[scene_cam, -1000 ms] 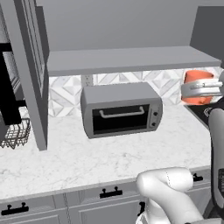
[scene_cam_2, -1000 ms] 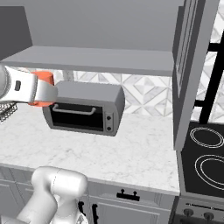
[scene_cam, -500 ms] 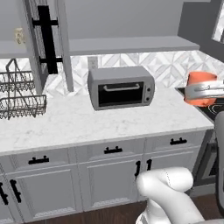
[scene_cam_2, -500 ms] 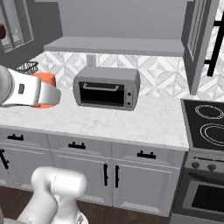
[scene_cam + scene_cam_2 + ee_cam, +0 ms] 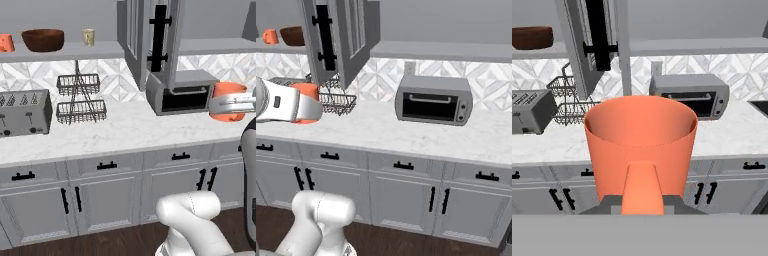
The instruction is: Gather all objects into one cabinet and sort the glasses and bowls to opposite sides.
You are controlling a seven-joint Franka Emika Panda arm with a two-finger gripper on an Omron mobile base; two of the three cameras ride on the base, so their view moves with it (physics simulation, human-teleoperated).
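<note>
The gripper (image 5: 642, 200) is clenched on an orange mug (image 5: 641, 145), held upright by its handle, out over the floor in front of the counter (image 5: 125, 127). In the left base view the same mug (image 5: 227, 101) hangs at the far right, level with the toaster oven (image 5: 182, 92).

Far left on the open shelf (image 5: 65, 51) sit the other 3 task things: a second orange mug (image 5: 5, 43) at the left end, the bowl (image 5: 43, 39) just right of it, and the cream mug (image 5: 88, 36) further right, apart from the bowl. The cabinet door (image 5: 150, 37) stands open between that shelf and the oven. Below the shelf are a toaster (image 5: 24, 112) and wire racks (image 5: 80, 97).

The step in hand looks like carrying this mug toward the shelf. The next move calls for lifting it to shelf height, clearing the open door, and setting it with the cups, away from the bowl's side.

No brand, label or writing is readable.
</note>
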